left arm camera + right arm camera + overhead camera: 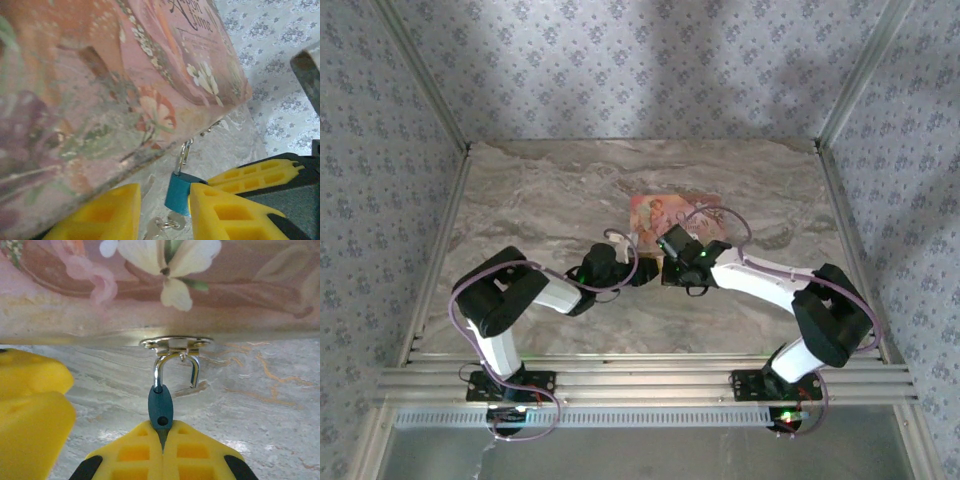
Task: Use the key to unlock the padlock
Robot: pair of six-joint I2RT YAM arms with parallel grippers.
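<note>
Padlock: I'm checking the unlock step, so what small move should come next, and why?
Probably the right gripper, jaws shut on the padlock, should ease it sideways to unhook the shackle from the metal loop on the pink box: one shackle leg looks free of the body, and the left gripper stands open.

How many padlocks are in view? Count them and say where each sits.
1. The blue padlock hangs from the metal hasp on the pink floral box, its body pinched in the right gripper. Others could hide behind the box.

padlock (160,407) hooked at box (240,285) near edge, keys (166,224) hanging beneath
</note>
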